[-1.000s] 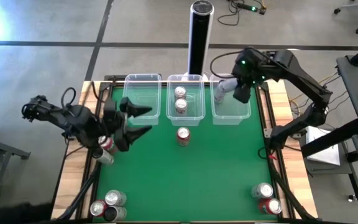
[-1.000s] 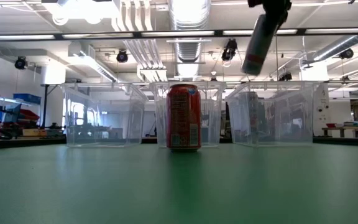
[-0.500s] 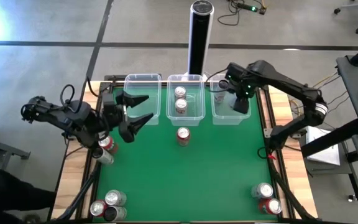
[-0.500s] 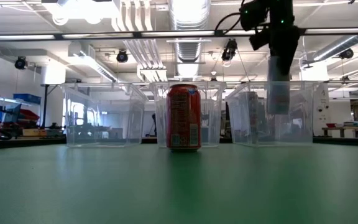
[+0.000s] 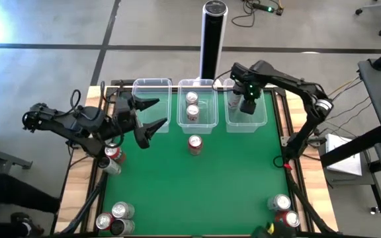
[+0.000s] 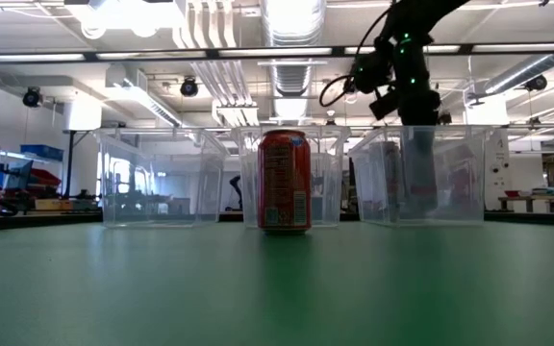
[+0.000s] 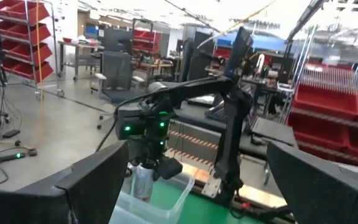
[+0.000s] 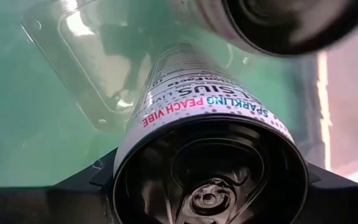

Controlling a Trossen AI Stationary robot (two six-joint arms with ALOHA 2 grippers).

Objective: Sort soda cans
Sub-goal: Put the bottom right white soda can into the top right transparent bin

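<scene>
Lowering into the right clear rectangular plastic tub (image 5: 246, 118) at about 1 o'clock on the green table (image 5: 230, 178), the right gripper (image 5: 247, 104) clamps a silver-white "sparkling peach" soda can (image 8: 207, 118), jaws closed round its body. Vs 0.5 s ago the can sat at rim height; it's now deep inside the tub in the low view, w/ the arm pulled in toward the tub's far edge. Left gripper (image 5: 152, 115) hovers at 10 o'clock by the empty left clear tub (image 5: 151, 99), fingers spread wide, holding nothing; it's shifted slightly toward centre. Middle clear tub (image 5: 198, 102) holds 2 red cans (image 5: 192, 106); a 3rd red can (image 6: 285, 181) stands at 12, just in front of it. Unchanged: can clusters at 9 (image 5: 112, 157), 7 (image 5: 116, 218) & 5 o'clock (image 5: 284, 211).
</scene>
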